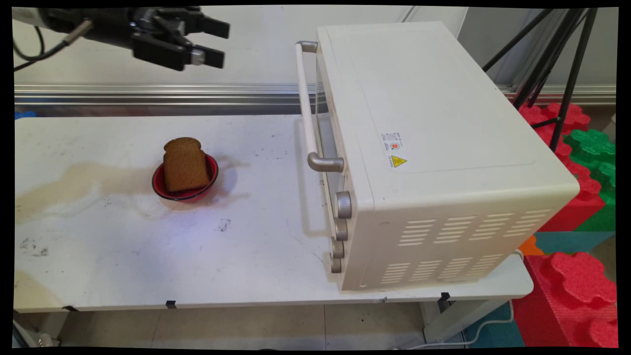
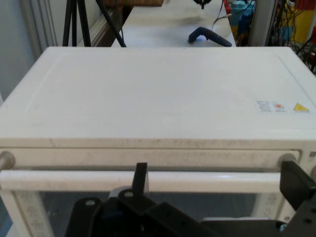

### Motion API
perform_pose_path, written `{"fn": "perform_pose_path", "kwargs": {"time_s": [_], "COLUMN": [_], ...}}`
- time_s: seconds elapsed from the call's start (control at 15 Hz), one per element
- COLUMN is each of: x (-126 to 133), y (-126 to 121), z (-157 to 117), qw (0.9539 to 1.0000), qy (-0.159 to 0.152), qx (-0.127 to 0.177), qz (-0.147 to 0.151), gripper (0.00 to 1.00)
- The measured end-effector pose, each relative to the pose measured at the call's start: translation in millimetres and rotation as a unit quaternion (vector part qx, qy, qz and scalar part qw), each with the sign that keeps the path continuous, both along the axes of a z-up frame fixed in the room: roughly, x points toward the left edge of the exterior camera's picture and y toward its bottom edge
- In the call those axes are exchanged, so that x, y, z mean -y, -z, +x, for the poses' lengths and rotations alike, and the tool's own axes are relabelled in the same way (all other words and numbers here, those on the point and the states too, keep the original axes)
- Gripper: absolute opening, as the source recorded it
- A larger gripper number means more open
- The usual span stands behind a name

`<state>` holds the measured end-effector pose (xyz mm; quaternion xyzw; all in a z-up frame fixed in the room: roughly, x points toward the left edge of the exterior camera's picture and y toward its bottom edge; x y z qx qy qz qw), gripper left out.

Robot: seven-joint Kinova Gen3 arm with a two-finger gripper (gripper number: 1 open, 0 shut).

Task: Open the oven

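My gripper [image 1: 217, 43] sits at the upper left of the main frame, raised well above the table [image 1: 256, 236], its two black fingers spread wide with nothing between them and pointing toward frame right. In the hand view one finger rises just left of centre at the bottom edge and the other stands at the far right, so the gap between them is broad.

What I face is the toaster oven [image 1: 434, 128], a cream box filling the right half of the main frame. Its door handle [image 1: 308, 106] lies to the right of my fingers and somewhat lower, well apart from them. The bar's long axis runs from the top of the frame down toward the knobs [image 1: 341, 229]; in the hand view it lies level across the picture, crossing just behind my fingertips' line.

Below me at centre left, a slice of brown bread [image 1: 184, 165] leans in a red bowl [image 1: 212, 172].
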<state>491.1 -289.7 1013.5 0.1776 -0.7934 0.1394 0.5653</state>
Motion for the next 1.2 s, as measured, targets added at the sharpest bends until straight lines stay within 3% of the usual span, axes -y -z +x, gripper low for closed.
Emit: {"fn": "perform_pose_path", "kwargs": {"time_s": [0.8,1.2], "x": [43.0,54.9], "y": [26.8,38.5], "z": [-63.4,-80.4], "qw": [0.9995,0.9987], "qy": [0.009,0.016], "qx": [0.028,0.048], "qz": [-0.004,-0.006], "gripper": [1.0,1.0]}}
